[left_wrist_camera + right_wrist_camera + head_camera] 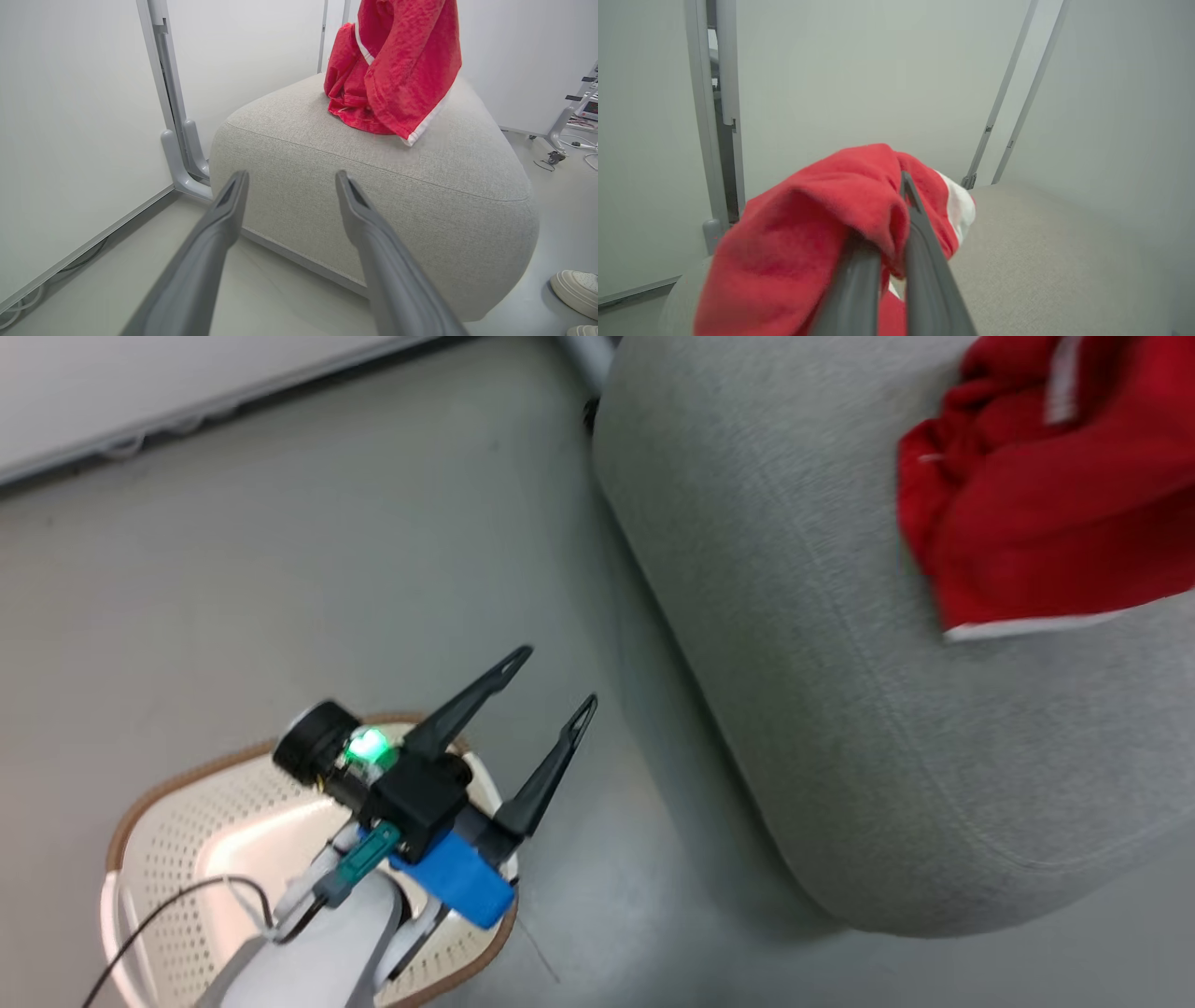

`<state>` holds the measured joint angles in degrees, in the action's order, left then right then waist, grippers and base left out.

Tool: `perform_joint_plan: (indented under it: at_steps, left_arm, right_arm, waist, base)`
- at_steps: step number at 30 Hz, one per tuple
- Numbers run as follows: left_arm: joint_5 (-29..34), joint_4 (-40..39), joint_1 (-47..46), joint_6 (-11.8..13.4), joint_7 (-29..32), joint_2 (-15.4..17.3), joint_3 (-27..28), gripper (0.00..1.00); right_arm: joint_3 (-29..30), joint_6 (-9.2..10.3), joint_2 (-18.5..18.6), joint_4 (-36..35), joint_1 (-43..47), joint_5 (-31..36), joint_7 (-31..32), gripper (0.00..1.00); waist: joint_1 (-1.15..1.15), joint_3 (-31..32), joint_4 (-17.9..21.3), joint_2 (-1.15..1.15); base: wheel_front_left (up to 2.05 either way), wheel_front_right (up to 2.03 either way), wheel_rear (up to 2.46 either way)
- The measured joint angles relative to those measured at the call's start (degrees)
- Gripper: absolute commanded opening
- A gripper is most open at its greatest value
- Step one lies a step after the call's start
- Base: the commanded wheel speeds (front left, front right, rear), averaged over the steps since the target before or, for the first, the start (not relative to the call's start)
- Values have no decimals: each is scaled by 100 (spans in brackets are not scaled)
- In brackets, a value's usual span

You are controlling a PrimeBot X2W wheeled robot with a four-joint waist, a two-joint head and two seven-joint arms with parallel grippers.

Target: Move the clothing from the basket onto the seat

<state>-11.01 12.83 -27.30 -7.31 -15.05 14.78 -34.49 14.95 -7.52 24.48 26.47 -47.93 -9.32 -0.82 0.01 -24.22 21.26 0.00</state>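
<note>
I had the left gripper (551, 683) spread wide above the basket (159, 793), well apart from the clothing (1046, 504). The clothing rested on the seat (794, 663) to the right, its upper folds clenched in the right gripper (892, 233).

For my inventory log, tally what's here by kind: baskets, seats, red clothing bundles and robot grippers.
Cream perforated plastic basket with brown rim: 1
Light grey woven fabric seat: 1
Bright red fabric clothing with white trim: 1 bundle, garments inseparable by eye
Dark two-fingered grippers: 2 (left gripper, right gripper)
Total: 5
</note>
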Motion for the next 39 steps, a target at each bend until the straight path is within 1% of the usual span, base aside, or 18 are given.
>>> perform_joint_plan:
  at_steps: [2, 6, 9, 11, 13, 16, 20, 23, 29, 30, 31, 32, 33, 34, 39]
  left_arm:
    - [0, -51, -268, 0, -1, 9, -109, 100]
    - [8, -149, -655, 0, -1, 55, -249, 100]
    - [27, -224, -865, 0, -1, 82, -310, 100]
    - [47, -255, -946, 0, -1, 108, -323, 100]
    - [49, -287, -1002, 0, -1, 149, -314, 100]
    - [57, -339, -1048, 0, -1, 231, -298, 100]
    - [57, -365, -1087, 0, -1, 283, -266, 100]
    - [57, -366, -1111, 0, -1, 294, -235, 100]
    - [42, -352, -1112, 9, -1, 293, -138, 100]
    - [40, -343, -1112, 9, -1, 290, -121, 100]
    - [29, -338, -1112, 10, -1, 278, -104, 100]
    - [7, -331, -1112, 10, -1, 258, -91, 100]
    - [1, -321, -1109, 11, -1, 231, -78, 100]
    - [-4, -308, -1099, 11, -1, 203, -67, 100]
    - [-108, -248, -838, 71, -1, 1, 124, 100]
  right_arm:
    - [476, 0, 297, -196, -64, 3, 177, 0]
    - [1284, 0, 682, -465, -142, -19, 367, 0]
    - [1670, 1, 739, -515, -117, 22, 393, 0]
    - [1803, 0, 647, -476, -63, 59, 383, 0]
    - [1895, 0, 450, -355, 24, 82, 299, 0]
    - [1989, 0, 151, -71, 108, 154, 108, 0]
    - [2093, 0, -82, 264, 122, 396, -234, 0]
    - [2084, 0, -175, 474, 90, 499, -352, 0]
    - [1938, 1, -147, 680, -31, 600, -426, 0]
    - [1907, 0, -137, 706, -40, 600, -427, 4]
    - [1886, 0, -122, 732, -43, 600, -433, 18]
    - [1862, 0, -104, 759, -43, 600, -436, 48]
    - [1836, 0, -81, 784, -42, 601, -453, 93]
    - [1803, 0, -64, 802, -40, 602, -458, 100]
    - [1502, 0, -41, 813, 131, 638, -530, 100]
  waist:
    - [0, -236, -144, 0]
    - [0, -717, -422, 0]
    - [0, -1071, -604, 0]
    - [0, -1296, -709, 0]
    - [0, -1508, -798, 0]
    - [0, -1777, -899, 0]
    - [0, -1977, -997, 0]
    - [0, -1975, -1012, 0]
    - [0, -1891, -950, 0]
    - [0, -1869, -940, 0]
    - [0, -1841, -933, 0]
    - [0, -1808, -930, 0]
    - [-1, -1767, -929, 0]
    - [-1, -1719, -931, 0]
    - [-1, -1357, -962, 0]
  base:
    - [0, 0, 0]
    - [0, 0, 0]
    - [0, 0, 0]
    - [0, 0, 0]
    - [0, 0, 0]
    - [0, 0, 0]
    - [0, 0, 0]
    - [0, 0, 0]
    - [0, 0, 0]
    - [0, 0, 0]
    - [0, 0, 0]
    - [0, 0, 0]
    - [0, 0, 0]
    - [0, 0, 0]
    - [0, 0, 0]
